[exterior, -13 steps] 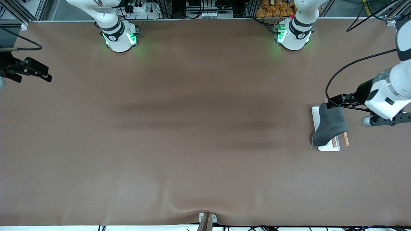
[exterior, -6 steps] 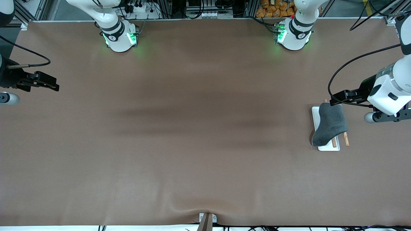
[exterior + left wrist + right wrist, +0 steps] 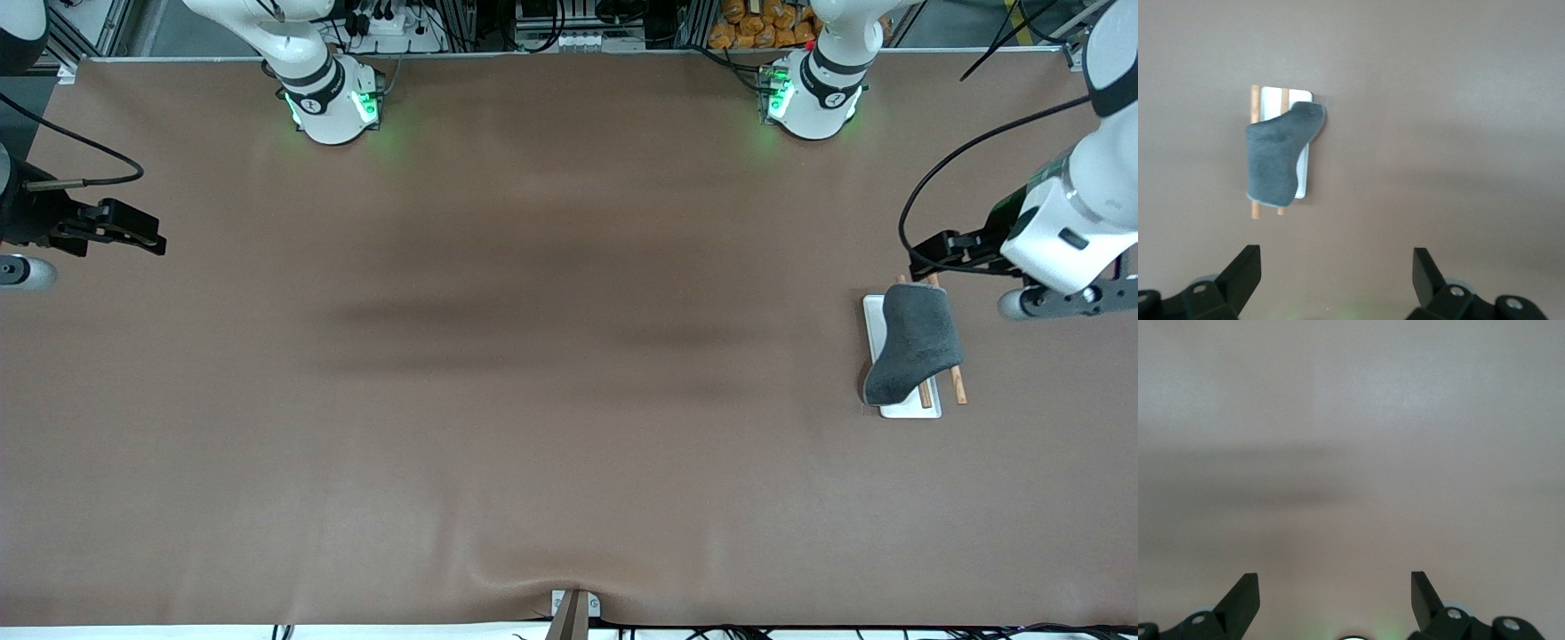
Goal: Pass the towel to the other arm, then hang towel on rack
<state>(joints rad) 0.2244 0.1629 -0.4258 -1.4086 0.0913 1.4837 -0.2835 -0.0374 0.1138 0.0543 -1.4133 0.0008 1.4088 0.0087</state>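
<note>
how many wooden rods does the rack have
2: side by side above the rack's white base plate, toward the left arm's end; one rod shows beside the other, both partly under the towel.

A brown mat [image 3: 533, 356] covers the desk from edge to edge; a small grey bracket [image 3: 573, 604] sits at the middle of the desk edge nearest the front camera, where the mat puckers; orange packets [image 3: 765, 22] and cables lie past the edge by the bases.

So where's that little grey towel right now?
The towel is draped over the rack at the left arm's end of the table, with the open left pincer empty above the rack's end nearest the robots' bases.
</note>
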